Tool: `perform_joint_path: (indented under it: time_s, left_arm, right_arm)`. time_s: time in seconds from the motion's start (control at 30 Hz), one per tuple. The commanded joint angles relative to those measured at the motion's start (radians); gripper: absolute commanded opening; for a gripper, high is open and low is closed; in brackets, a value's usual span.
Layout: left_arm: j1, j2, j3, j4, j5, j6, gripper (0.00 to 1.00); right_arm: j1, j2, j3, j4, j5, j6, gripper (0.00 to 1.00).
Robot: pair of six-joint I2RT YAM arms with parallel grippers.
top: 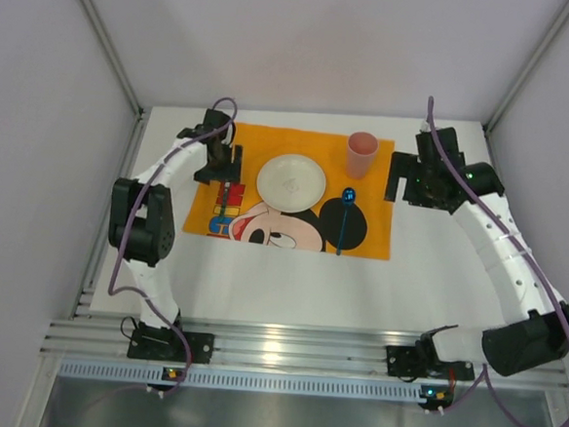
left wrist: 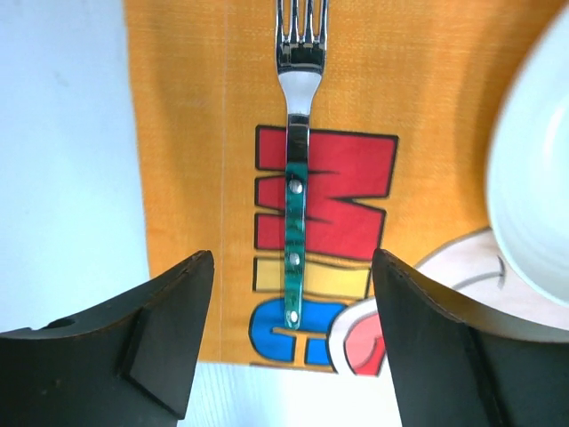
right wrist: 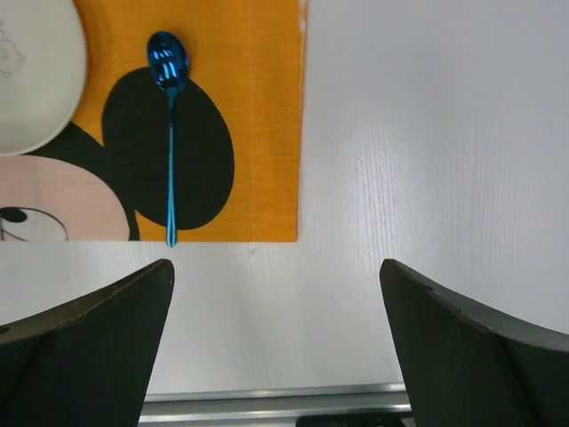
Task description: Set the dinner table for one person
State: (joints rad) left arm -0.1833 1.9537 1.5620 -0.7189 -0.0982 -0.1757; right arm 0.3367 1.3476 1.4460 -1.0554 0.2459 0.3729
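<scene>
On the white dinner table (top: 289, 282) lies an orange mouse placemat (top: 371, 239). On it stand a white plate (top: 291, 183) and a pink cup (top: 361, 154). A blue spoon (top: 344, 221) lies right of the plate, also in the right wrist view (right wrist: 170, 133). A fork with a green handle (left wrist: 296, 169) lies left of the plate (left wrist: 533, 187), also in the top view (top: 224, 201). My left gripper (left wrist: 292, 342) is open and empty above the fork's handle end. My right gripper (right wrist: 277, 347) is open and empty over bare table, right of the mat.
A ribbed aluminium rail (top: 294, 351) runs along the near edge, also in the right wrist view (right wrist: 267, 402). Grey walls enclose the table on the left, back and right. Both arm bases sit on the rail.
</scene>
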Motion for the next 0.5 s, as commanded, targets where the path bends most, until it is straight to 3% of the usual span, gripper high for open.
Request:
perform_joint_path:
  time_s: [0.0, 0.03, 0.13, 0.2, 0.23, 0.33, 0.37, 0.47]
  left_arm:
    - [-0.001, -0.14, -0.022, 0.009, -0.011, -0.034, 0.79]
    - [-0.005, -0.191, -0.039, 0.016, -0.011, -0.045, 0.85]
    - [-0.047, -0.36, -0.112, 0.147, -0.05, -0.063, 0.9]
    - [-0.076, -0.467, -0.23, 0.244, -0.145, -0.099, 0.93]
    - [-0.077, -0.577, -0.291, 0.398, -0.159, -0.14, 0.99]
    - [-0.082, -0.793, -0.641, 0.747, -0.107, -0.127, 0.99]
    - [-0.085, -0.837, -0.807, 0.953, -0.091, -0.123, 0.99]
    - [-0.104, -0.963, -0.971, 1.067, -0.147, -0.108, 0.99]
  right_arm:
    - [-0.015, -0.128, 0.04, 0.104, -0.068, -0.052, 1.0]
    - [-0.013, -0.152, 0.042, 0.141, -0.083, -0.057, 1.0]
    - [-0.015, -0.293, -0.018, 0.269, -0.105, -0.043, 1.0]
    - [-0.015, -0.422, -0.174, 0.357, -0.057, 0.006, 1.0]
    - [-0.015, -0.465, -0.299, 0.421, -0.001, 0.062, 1.0]
    - [-0.015, -0.632, -0.511, 0.469, -0.002, 0.107, 1.0]
    - [-0.013, -0.698, -0.551, 0.469, -0.025, 0.112, 1.0]
    - [-0.015, -0.771, -0.641, 0.439, -0.106, 0.138, 1.0]
